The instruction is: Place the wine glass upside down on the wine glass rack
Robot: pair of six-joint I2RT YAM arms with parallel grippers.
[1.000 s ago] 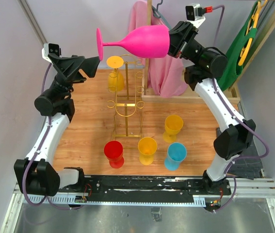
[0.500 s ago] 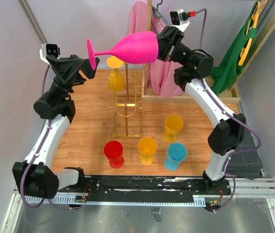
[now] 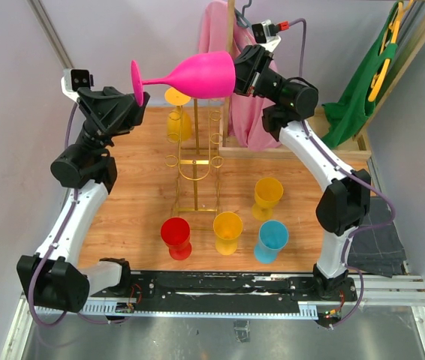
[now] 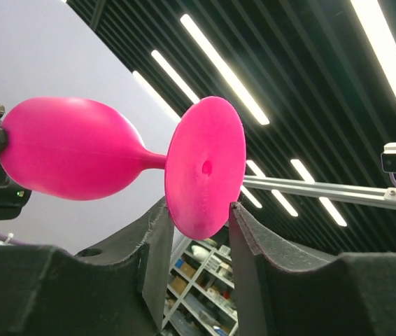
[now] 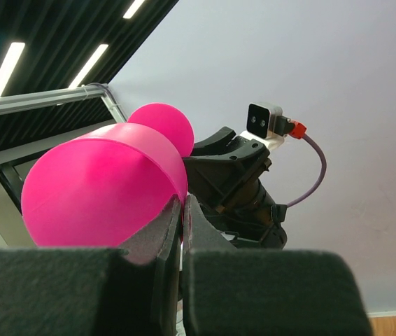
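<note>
Wine glass (image 3: 197, 74) moved leftward — into left pincer (image 4: 196, 210).

The left arm (image 3: 73, 214) and right arm (image 3: 314, 154) reached high, wrists facing. The black right gripper (image 3: 236, 71) pinched the pink plastic wine glass (image 3: 197, 73) by its rim; the black left gripper (image 4: 198, 213) had jaws apart astride its foot.

- Wine glass (image 3: 197, 75): rim hidden only where the right gripper (image 3: 236, 71) pinches it; in the right wrist view, stem hidden behind the bowl.
- Foot's lower edge visible between left gripper (image 4: 199, 206) fingers; contact unclear.
- Wine glass rack (image 3: 196, 161): post top hidden behind the glass.
</note>
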